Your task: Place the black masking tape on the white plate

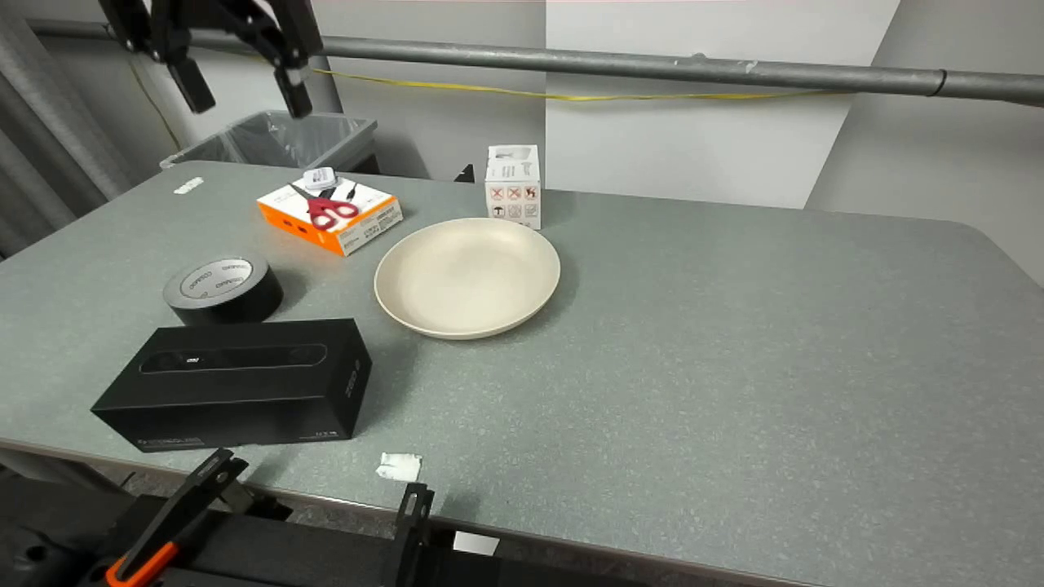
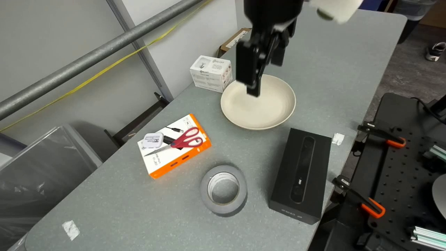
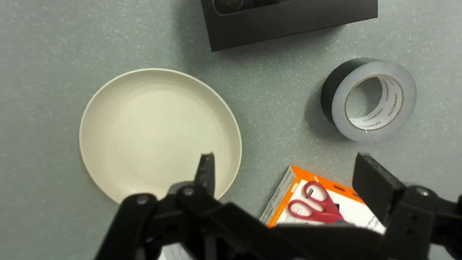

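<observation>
The black masking tape (image 1: pixel 241 300) lies flat on the grey table beside the long black box. It also shows in an exterior view (image 2: pixel 223 208) and at the right of the wrist view (image 3: pixel 394 97). The white plate (image 1: pixel 469 277) stands on the table apart from the tape. It shows too in an exterior view (image 2: pixel 258 111) and at the left of the wrist view (image 3: pixel 155 126), with nothing on it. My gripper (image 1: pixel 249 99) is open and empty, high above the table. In the wrist view its fingers (image 3: pixel 285 155) are wide apart, with one overlapping the plate's edge in the picture.
A long black box (image 1: pixel 232 383) is close to the tape. An orange and white box (image 1: pixel 371 232) bears red scissors (image 2: pixel 186 139) and a small white case (image 2: pixel 152 140). A small white box (image 1: pixel 512 187) stands behind the plate. A pipe (image 1: pixel 571 59) runs along the wall.
</observation>
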Robot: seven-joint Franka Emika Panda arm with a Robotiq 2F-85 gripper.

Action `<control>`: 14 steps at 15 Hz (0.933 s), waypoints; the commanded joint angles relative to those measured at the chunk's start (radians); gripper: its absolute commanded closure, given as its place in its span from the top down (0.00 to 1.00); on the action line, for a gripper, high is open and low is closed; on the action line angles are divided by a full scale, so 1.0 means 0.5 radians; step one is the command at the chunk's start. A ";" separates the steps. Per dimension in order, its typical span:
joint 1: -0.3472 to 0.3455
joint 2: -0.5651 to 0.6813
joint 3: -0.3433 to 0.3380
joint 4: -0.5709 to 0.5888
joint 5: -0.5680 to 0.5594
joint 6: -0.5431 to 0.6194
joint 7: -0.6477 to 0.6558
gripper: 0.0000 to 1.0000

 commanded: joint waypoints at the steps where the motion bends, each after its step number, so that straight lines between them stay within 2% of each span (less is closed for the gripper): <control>1: 0.050 0.084 -0.005 0.009 -0.014 0.018 0.024 1.00; 7: 0.069 0.150 -0.016 0.029 -0.001 0.043 0.002 1.00; 11: 0.119 0.564 0.029 0.177 0.067 0.253 0.061 1.00; 14: 0.159 0.902 0.047 0.317 0.003 0.398 0.145 1.00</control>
